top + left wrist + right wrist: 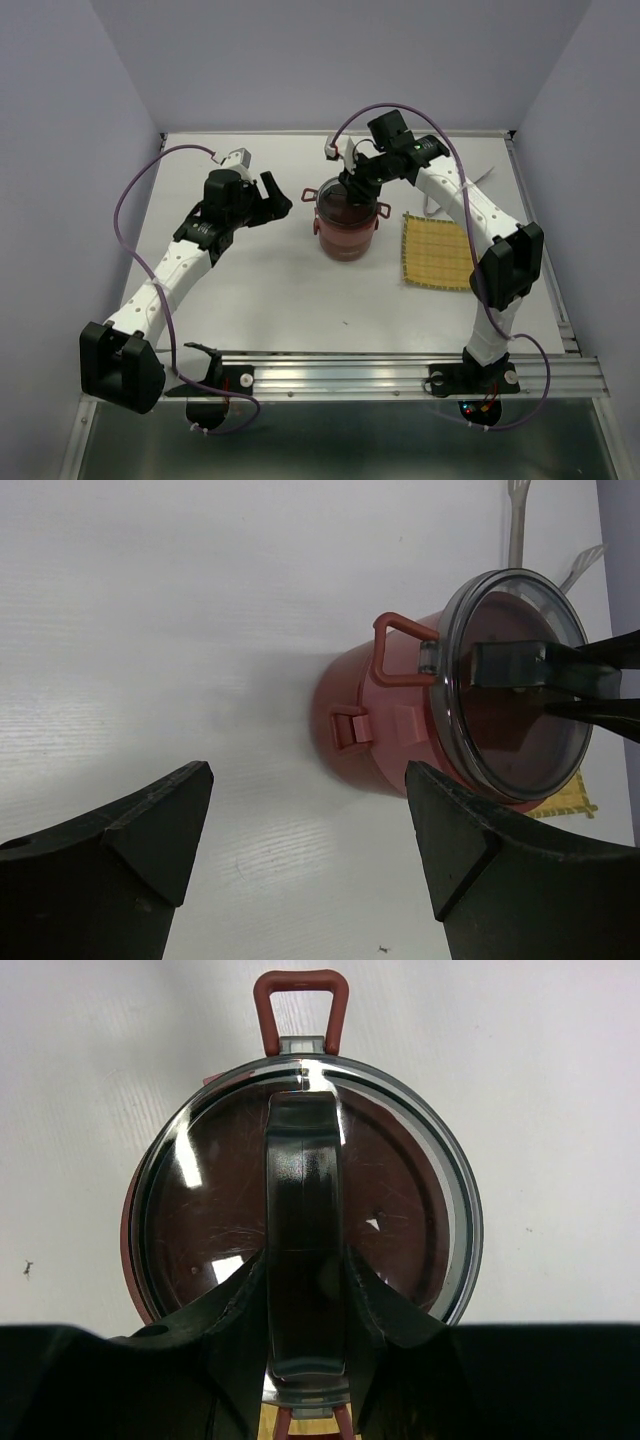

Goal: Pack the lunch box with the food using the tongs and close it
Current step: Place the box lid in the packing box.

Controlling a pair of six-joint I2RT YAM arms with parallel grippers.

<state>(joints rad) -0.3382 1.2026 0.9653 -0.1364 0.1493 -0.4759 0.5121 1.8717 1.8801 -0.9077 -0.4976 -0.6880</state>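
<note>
The lunch box (346, 225) is found upright near the middle of the desk (260, 300), a little to the left of the yellow mat (438, 250); its clear lid (400, 1210) is already seated on the rim, so the closing step is judged to be in hand. The dark lid handle (305, 1190) is straddled from above by the right gripper (352, 186); its fingers (235, 1305) are pressed against both flanks of that bar, a grip presumably meant to press or turn the lid home. The left gripper (308, 775) is held at lid height off to the left of the box with its fingers spread wide and nothing between them; it is probably kept there ready to steady the red wall. The tongs (516, 530) are laid aside on the desk beyond the box (no food can be made out through the lid); no brand, label or writing can be read anywhere.
</note>
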